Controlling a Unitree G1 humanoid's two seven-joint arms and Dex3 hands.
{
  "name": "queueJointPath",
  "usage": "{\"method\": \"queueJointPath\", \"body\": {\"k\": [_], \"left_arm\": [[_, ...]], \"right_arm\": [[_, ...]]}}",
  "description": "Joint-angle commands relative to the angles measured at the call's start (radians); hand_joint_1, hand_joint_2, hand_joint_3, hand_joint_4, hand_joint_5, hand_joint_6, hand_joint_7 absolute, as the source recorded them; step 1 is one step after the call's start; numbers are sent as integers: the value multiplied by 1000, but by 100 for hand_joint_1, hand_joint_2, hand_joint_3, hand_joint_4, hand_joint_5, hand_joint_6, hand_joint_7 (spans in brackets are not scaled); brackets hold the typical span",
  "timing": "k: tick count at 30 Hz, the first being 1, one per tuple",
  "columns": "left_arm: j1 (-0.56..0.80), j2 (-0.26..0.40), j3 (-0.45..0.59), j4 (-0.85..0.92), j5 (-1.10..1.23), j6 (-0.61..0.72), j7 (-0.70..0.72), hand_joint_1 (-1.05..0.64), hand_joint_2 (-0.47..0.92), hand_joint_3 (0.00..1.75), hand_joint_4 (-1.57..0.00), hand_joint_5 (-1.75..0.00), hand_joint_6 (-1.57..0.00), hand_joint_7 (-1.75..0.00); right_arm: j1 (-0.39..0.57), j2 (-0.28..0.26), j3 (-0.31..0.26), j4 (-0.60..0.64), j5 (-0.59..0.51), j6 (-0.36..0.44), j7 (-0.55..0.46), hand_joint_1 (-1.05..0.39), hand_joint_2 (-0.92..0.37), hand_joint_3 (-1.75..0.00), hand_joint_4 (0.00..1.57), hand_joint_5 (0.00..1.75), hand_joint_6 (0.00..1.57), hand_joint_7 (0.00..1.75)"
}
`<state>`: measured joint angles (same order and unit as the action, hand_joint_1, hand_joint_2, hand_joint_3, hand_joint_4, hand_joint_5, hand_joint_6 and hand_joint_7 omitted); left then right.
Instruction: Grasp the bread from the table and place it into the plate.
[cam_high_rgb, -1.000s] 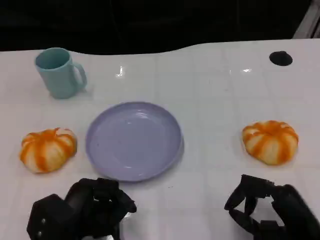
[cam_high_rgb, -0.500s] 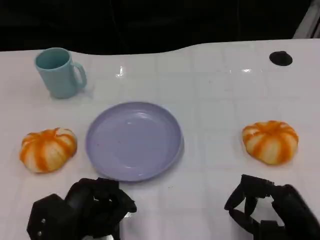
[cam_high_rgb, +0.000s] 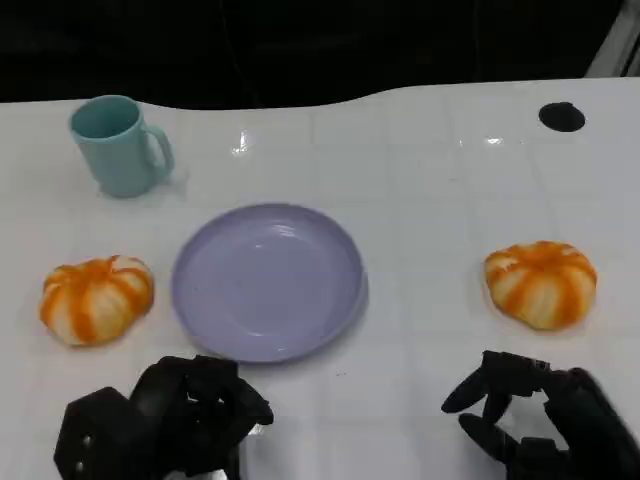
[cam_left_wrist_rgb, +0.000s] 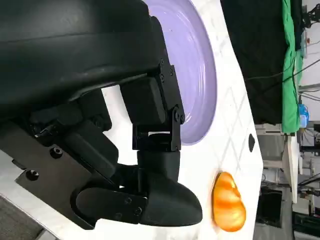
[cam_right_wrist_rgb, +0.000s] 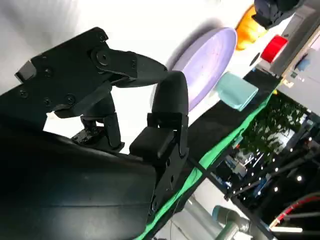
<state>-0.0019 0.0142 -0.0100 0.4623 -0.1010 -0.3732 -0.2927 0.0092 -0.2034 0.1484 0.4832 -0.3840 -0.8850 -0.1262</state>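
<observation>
Two round orange-and-white striped breads lie on the white table, one (cam_high_rgb: 96, 298) left of the lilac plate (cam_high_rgb: 268, 282) and one (cam_high_rgb: 541, 283) to its right. The plate holds nothing. My left hand (cam_high_rgb: 165, 420) sits at the near edge below the plate's left side, fingers curled in with nothing in them. My right hand (cam_high_rgb: 545, 420) hovers at the near edge below the right bread, fingers apart and holding nothing. The left wrist view has my left hand (cam_left_wrist_rgb: 150, 145), the plate (cam_left_wrist_rgb: 200, 75) and a bread (cam_left_wrist_rgb: 229, 202) beyond. The right wrist view shows my right hand (cam_right_wrist_rgb: 125, 100) and the plate (cam_right_wrist_rgb: 210, 55).
A teal mug (cam_high_rgb: 120, 145) stands at the back left, also seen as the mug (cam_right_wrist_rgb: 237, 90) in the right wrist view. A small black disc (cam_high_rgb: 561, 116) sits at the far right. The table's far edge meets a dark background.
The fingers of my right hand have spread slightly apart. The breads, plate, mug and left hand have not moved.
</observation>
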Motion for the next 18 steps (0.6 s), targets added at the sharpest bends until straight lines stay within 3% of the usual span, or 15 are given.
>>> {"method": "queueJointPath", "body": {"k": [1,6,11,13,15,18], "left_arm": [[6,19,7,8,-1,-7,-10,-105,57,64,-157,-117,-146,-65],[5,20,6,10,0,-6,-10,-105,57,64,-157,-117,-146,-65],[2,18,5,13,3,-4,-5,-105,56,64,-157,-117,-146,-65],[-1,17,4,16,5,-4,-2,-105,56,64,-157,-117,-146,-65],[-3,16,4,19,4,-5,-2,-105,56,64,-157,-117,-146,-65],[-6,13,4,24,3,-10,-3,-105,56,64,-157,-118,-146,-66]], "right_arm": [[-4,-11,-22,-24,-34,-32,-57,-34,-67,-67,71,135,83,71],[-10,-19,-33,-39,-47,-35,-82,-35,-73,-58,69,123,84,59],[-3,-34,-41,-86,-62,-2,-86,-37,-90,-24,72,87,88,29],[0,-43,-48,-112,-82,18,-90,-40,-92,-21,71,60,84,15],[1,-50,-57,-134,-102,36,-100,-40,-92,-20,70,52,83,11],[2,-60,-76,-181,-125,83,-107,-46,-92,-17,54,39,69,2]]}}
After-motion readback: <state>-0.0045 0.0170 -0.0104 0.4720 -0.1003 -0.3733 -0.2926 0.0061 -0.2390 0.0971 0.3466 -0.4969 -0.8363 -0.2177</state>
